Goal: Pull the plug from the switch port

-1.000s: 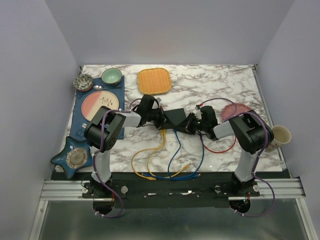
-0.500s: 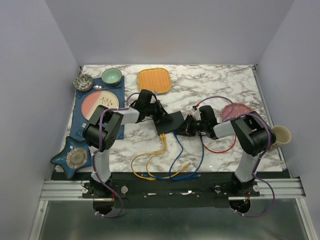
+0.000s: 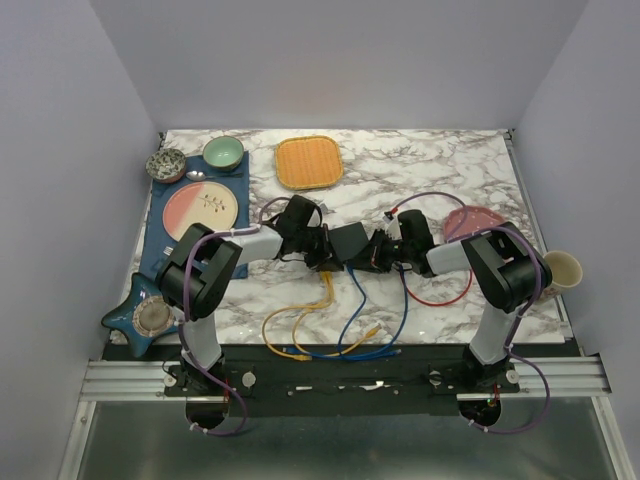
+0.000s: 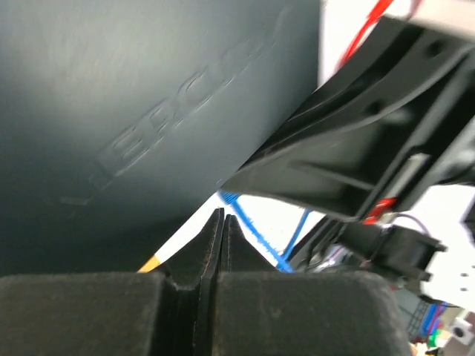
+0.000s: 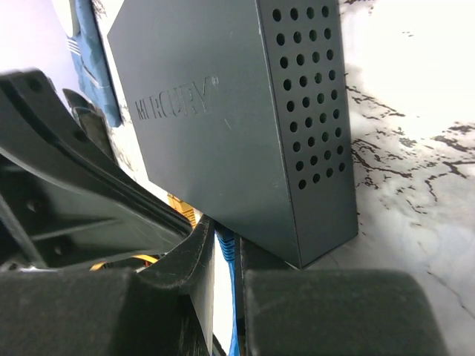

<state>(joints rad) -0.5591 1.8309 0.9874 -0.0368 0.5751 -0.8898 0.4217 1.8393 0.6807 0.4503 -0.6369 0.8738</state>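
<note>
One matte-black vented switch [image 5: 223, 126], left end effector [image 4: 223, 222] clenched, right end effector [image 5: 223, 256] state unclear

Port row on the switch [image 3: 348, 243]: not visible in any view. Overhead, both grippers crowd the switch mid-worktop, and the plug is too small and too covered to pick out.

Left wrist view is heavily blurred. The switch is cut off at top and left, embossed logo smeared. Left gripper [image 4: 223, 222] tips are pressed together; can't tell if anything's pinched. Yellow cable [image 4: 149, 262] is just a stub, the rest behind the finger.

Right wrist: blue cable [image 5: 225, 243] drops into the right gripper [image 5: 227, 261] gap, its end hidden, grip unclear.

Pink plate [image 3: 465, 220] near the right edge and cup [image 3: 563, 268] at the right edge sit partly behind the right arm. Star dish [image 3: 128, 312], near-left corner, sits partly behind the left arm.
</note>
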